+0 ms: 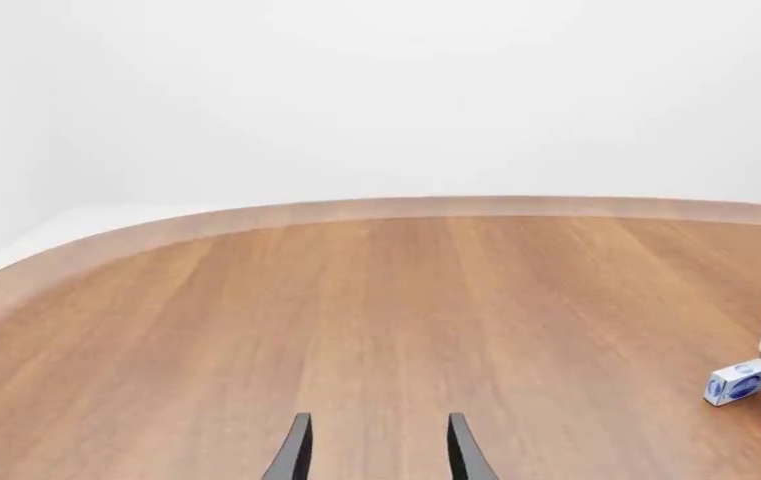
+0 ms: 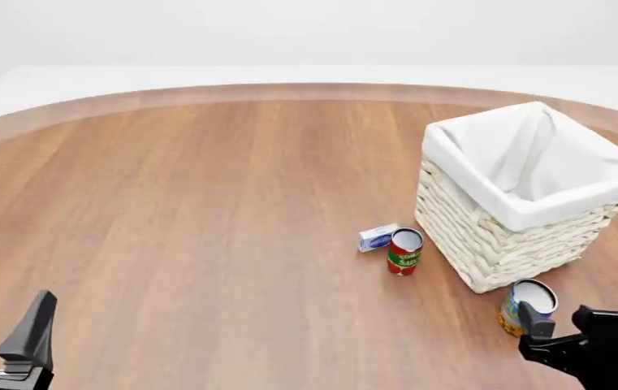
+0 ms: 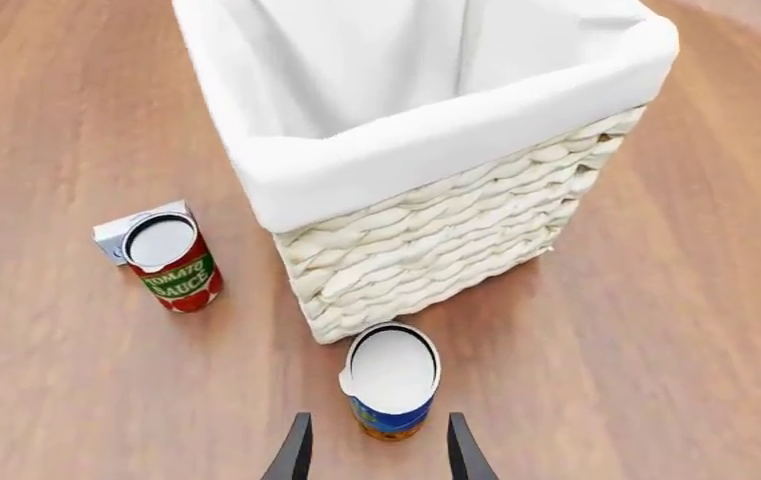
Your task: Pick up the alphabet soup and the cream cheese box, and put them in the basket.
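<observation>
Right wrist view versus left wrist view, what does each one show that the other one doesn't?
Only the right wrist view shows the blue and yellow labelled soup can ahead of the right gripper, and the white cloth lining. Only the left wrist view shows the table's curved far edge and the left gripper. Both show the cream woven basket, the red and green can and the small pale blue box.

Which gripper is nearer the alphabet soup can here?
Right. The right gripper sits open just behind the soup can; the left gripper is far across the table, also open.
</observation>
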`<action>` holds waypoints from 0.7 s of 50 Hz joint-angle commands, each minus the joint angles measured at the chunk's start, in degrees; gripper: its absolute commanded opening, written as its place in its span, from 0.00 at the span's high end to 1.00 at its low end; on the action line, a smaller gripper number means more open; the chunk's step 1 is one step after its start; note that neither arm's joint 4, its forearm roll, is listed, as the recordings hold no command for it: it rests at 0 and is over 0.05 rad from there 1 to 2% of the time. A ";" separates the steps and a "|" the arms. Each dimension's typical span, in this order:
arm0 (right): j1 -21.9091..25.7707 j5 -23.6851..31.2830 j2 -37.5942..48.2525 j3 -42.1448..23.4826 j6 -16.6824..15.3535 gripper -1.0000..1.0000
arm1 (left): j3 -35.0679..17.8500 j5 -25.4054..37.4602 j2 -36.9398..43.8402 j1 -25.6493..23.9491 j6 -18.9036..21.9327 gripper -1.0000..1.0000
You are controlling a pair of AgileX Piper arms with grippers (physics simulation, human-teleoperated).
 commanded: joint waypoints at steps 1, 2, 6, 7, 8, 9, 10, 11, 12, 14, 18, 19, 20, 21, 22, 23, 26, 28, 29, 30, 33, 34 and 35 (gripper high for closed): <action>-0.59 -10.19 11.22 0.01 0.19 0.00 | 0.00 0.00 0.01 0.00 -0.02 0.00; -0.61 -11.23 12.42 0.01 0.22 0.00 | 0.00 0.00 0.00 0.00 0.02 0.00; -0.72 -13.55 15.09 0.01 0.27 0.00 | 0.00 0.00 0.01 0.01 -0.01 0.00; -0.79 -14.07 15.71 0.01 0.25 0.00 | 0.00 0.00 0.00 0.00 0.01 0.00; -0.82 -14.43 16.15 0.01 0.30 0.00 | 0.00 0.00 0.00 0.00 0.00 0.00; -0.84 -14.42 16.16 0.01 0.32 0.00 | 0.00 0.00 0.01 0.00 0.02 0.00; -0.80 -14.03 15.79 0.01 0.26 0.00 | 0.00 0.00 0.01 0.01 0.01 0.00; -0.75 -13.69 15.48 0.01 0.31 0.00 | 0.00 0.00 0.00 0.00 -0.01 0.00; -0.84 -13.56 15.41 0.01 0.23 0.00 | 0.00 0.00 0.00 0.00 0.00 0.00; -0.90 -13.13 15.03 0.01 0.17 0.00 | 0.00 0.00 0.00 0.01 -0.02 0.00; -1.06 -15.29 17.28 0.01 0.13 0.00 | 0.00 0.00 0.00 0.01 0.02 0.00; -1.10 -15.87 17.92 0.01 0.14 0.00 | 0.00 0.00 0.00 0.00 0.01 0.00; -1.10 -16.32 18.42 0.01 0.16 0.00 | 0.00 0.00 0.00 0.00 -0.01 0.00; -1.06 -18.16 20.44 0.01 0.15 0.00 | 0.00 0.00 0.00 0.00 -0.01 0.00; -0.97 -18.70 21.05 0.01 0.16 0.00 | 0.00 0.00 0.00 0.00 0.01 0.00; -0.93 -19.13 21.53 0.01 0.17 0.00 | 0.00 0.00 0.00 -0.01 -0.01 0.00; -0.91 -21.17 23.71 0.01 0.12 0.00 | 0.00 0.00 -0.01 -0.02 0.03 0.00; -1.05 -23.68 26.40 0.01 -0.01 0.00 | 0.00 0.00 0.02 0.00 -0.04 0.00; -1.17 -25.58 28.41 0.01 -0.02 0.00 | 0.00 0.00 0.03 0.00 -0.04 0.00; -1.22 -27.45 30.37 0.01 -0.06 0.00 | 0.00 0.00 0.01 -0.01 -0.02 0.00; -1.17 -32.65 35.94 0.01 -0.13 0.00 | 0.00 0.00 0.00 0.00 0.00 0.00; -1.18 -33.62 36.97 0.01 -0.12 0.00 | 0.00 0.00 0.01 0.01 -0.02 0.00; -1.21 -34.79 38.22 0.01 -0.13 0.00 | 0.00 0.00 -0.01 0.00 -0.01 0.00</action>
